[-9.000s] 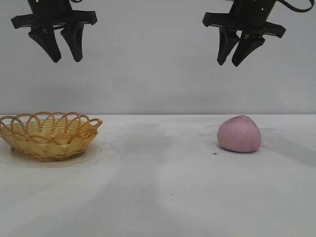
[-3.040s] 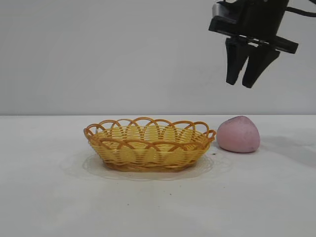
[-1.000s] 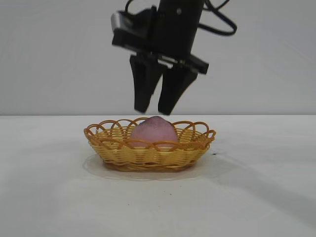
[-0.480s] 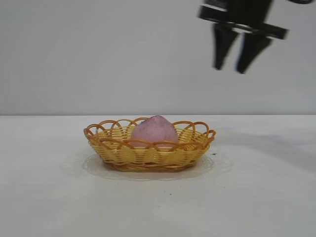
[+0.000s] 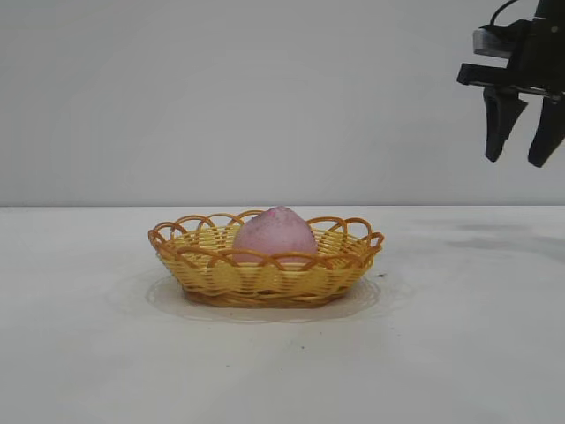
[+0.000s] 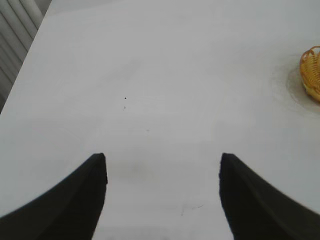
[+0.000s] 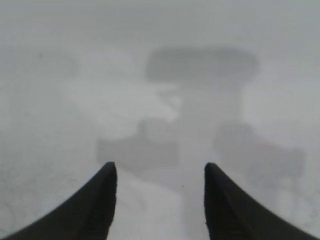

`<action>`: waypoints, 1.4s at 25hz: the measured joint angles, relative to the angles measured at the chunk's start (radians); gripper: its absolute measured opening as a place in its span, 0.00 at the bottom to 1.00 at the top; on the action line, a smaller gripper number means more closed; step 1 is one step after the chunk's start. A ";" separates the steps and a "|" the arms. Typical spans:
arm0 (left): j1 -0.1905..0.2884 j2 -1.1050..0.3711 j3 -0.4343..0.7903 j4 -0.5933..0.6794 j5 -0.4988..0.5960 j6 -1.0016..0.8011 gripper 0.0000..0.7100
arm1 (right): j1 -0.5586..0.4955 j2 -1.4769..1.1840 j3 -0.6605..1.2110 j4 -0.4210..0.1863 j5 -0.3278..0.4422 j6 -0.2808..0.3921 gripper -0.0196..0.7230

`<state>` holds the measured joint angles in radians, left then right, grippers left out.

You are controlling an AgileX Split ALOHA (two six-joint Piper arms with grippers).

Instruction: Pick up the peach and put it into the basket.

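Observation:
The dusty-pink peach (image 5: 274, 234) lies inside the yellow wicker basket (image 5: 212, 274) with its orange-brown looped rim, at the middle of the white table. My right gripper (image 5: 518, 161) hangs open and empty high at the far right, well away from the basket. In the right wrist view its jaws (image 7: 160, 167) stand apart over bare table and their own shadow. My left gripper is out of the exterior view. In the left wrist view it (image 6: 162, 157) is open and empty over bare table, with the basket's edge (image 6: 312, 72) at the frame's side.
The white table (image 5: 459, 353) stretches around the basket, with a plain grey wall behind. A slatted edge (image 6: 17, 30) borders the table in the left wrist view.
My right gripper, open and empty, has moved from above the basket up and away to the far right. The peach stays in the basket.

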<state>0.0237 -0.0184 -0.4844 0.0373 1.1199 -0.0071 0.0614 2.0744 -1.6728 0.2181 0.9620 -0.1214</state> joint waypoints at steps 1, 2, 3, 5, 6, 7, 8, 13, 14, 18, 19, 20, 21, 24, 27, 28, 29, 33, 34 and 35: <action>0.000 0.000 0.000 0.000 0.000 0.000 0.60 | 0.000 -0.015 0.002 0.000 0.008 0.000 0.48; 0.000 0.000 0.000 0.000 0.000 0.000 0.60 | 0.000 -0.037 0.006 0.000 0.015 0.000 0.48; 0.000 0.000 0.000 0.000 0.000 0.000 0.60 | 0.000 -0.064 0.014 0.000 0.023 -0.002 0.48; 0.000 0.000 0.000 0.000 0.000 0.000 0.60 | 0.002 -0.132 0.055 0.010 0.032 -0.020 0.48; 0.000 0.000 0.000 0.000 0.000 0.000 0.60 | 0.002 -0.182 0.088 0.013 0.030 -0.027 0.48; 0.000 0.000 0.000 0.000 0.000 0.000 0.60 | 0.002 -0.230 0.145 0.018 0.018 -0.031 0.48; 0.000 0.000 0.000 0.000 0.000 0.000 0.60 | 0.002 -0.293 0.218 0.019 -0.001 -0.034 0.48; 0.000 0.000 0.000 0.000 0.000 0.000 0.60 | 0.002 -0.577 0.562 0.008 -0.036 -0.044 0.48; 0.000 0.000 0.000 0.000 0.000 0.000 0.60 | 0.002 -0.623 0.602 0.006 -0.016 -0.044 0.48; 0.000 0.000 0.000 0.000 0.000 0.000 0.60 | 0.002 -0.786 0.687 0.002 0.061 -0.042 0.48; 0.000 0.000 0.000 0.000 0.000 0.000 0.60 | 0.002 -0.835 0.709 0.001 0.076 -0.036 0.48; 0.000 0.000 0.000 0.000 0.000 0.000 0.60 | 0.002 -0.888 0.728 -0.001 0.091 -0.030 0.48; 0.000 0.000 0.000 0.000 0.000 0.000 0.60 | 0.002 -0.941 0.752 -0.003 0.108 -0.026 0.48; 0.000 0.000 0.000 0.000 0.000 0.000 0.60 | 0.002 -1.082 0.809 -0.034 0.159 0.001 0.48; 0.000 0.000 0.000 0.000 0.000 0.000 0.60 | 0.002 -1.194 0.853 -0.056 0.205 0.038 0.48; 0.000 0.000 0.000 0.000 0.000 0.000 0.60 | 0.002 -1.234 0.872 -0.058 0.211 0.042 0.48; 0.000 0.000 0.000 0.000 0.000 0.000 0.60 | 0.002 -1.269 0.895 -0.060 0.213 0.047 0.48; 0.000 0.000 0.000 0.000 0.000 0.000 0.60 | 0.002 -1.454 1.002 -0.080 0.210 0.053 0.48; 0.000 0.000 0.000 0.000 0.000 0.000 0.60 | 0.002 -1.502 1.032 -0.093 0.205 0.053 0.48; 0.000 0.000 0.000 0.000 0.000 0.000 0.60 | 0.002 -1.549 1.057 -0.103 0.201 0.053 0.48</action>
<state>0.0237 -0.0184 -0.4844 0.0373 1.1199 -0.0071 0.0635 0.5259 -0.6161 0.1149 1.1634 -0.0685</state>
